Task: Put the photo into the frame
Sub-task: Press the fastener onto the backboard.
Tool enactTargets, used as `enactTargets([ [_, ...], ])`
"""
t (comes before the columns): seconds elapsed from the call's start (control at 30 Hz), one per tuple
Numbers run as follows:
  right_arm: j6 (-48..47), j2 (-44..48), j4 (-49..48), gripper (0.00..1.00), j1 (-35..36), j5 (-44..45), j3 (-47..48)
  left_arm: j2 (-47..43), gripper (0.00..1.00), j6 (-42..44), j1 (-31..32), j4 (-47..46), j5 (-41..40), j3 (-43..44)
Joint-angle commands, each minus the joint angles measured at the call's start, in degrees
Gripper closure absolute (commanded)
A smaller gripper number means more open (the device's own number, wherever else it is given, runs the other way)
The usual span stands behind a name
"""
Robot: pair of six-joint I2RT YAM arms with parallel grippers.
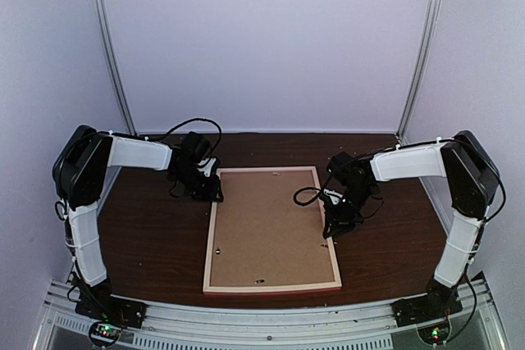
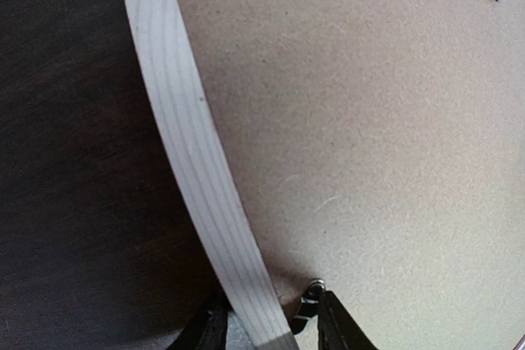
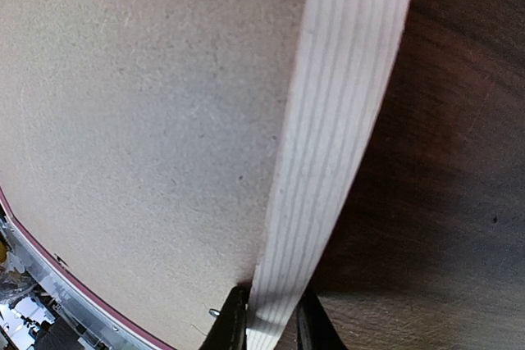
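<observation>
The frame (image 1: 212,235) lies face down in the middle of the table, its pale wood back edges up and a thin pink moulding along the rim. A plain brown backing board (image 1: 271,227) fills it. The photo is hidden or out of view. My left gripper (image 1: 215,194) is at the frame's far left corner. In the left wrist view it (image 2: 271,329) is open, its jaws straddling the pale rail (image 2: 184,129), with a small metal tab (image 2: 312,289) beside the inner finger. My right gripper (image 1: 330,231) is at the right rail. In the right wrist view it (image 3: 271,329) is shut on that rail (image 3: 336,120).
The dark wooden table (image 1: 156,235) lies to both sides of the frame. A metal rail (image 1: 262,317) runs along the near edge between the arm bases. White walls close the back and sides. Black cables (image 1: 197,125) hang from both wrists.
</observation>
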State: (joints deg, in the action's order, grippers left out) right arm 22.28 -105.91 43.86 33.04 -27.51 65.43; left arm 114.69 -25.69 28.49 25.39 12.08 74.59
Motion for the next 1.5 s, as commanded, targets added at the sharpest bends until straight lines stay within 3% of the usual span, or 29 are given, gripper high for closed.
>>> enactTargets([
  [0.0, -2.95, -6.39, -9.16, 0.92, 0.19, 5.34, -2.58, 1.63, 0.61, 2.9, 0.24, 8.05, -4.77, -0.72],
  [0.53, -2.86, -6.33, -9.7, 0.91, 0.22, 5.18, -3.45, 3.41, 0.79, 6.25, 0.34, 6.25, -5.62, 1.31],
  [0.7, -2.78, -6.48, -10.04, 0.92, 0.2, 5.03, -3.77, 3.77, 0.79, 7.28, 0.39, 4.51, -4.93, 1.53],
  [0.87, -2.77, -6.76, -10.18, 0.91, 0.24, 4.76, -3.67, 4.31, 0.63, 9.53, 0.43, 4.21, -3.82, 2.3],
  [1.0, -2.77, -7.07, -10.19, 0.92, 0.23, 4.71, -3.56, 4.32, 0.58, 10.93, 0.43, 4.32, -4.2, 2.58],
  [1.47, -2.68, -7.78, -10.75, 0.92, 0.41, 3.95, -3.72, 6.56, 0.66, 18.81, 2.4, 3.74, -13.37, 3.9],
])
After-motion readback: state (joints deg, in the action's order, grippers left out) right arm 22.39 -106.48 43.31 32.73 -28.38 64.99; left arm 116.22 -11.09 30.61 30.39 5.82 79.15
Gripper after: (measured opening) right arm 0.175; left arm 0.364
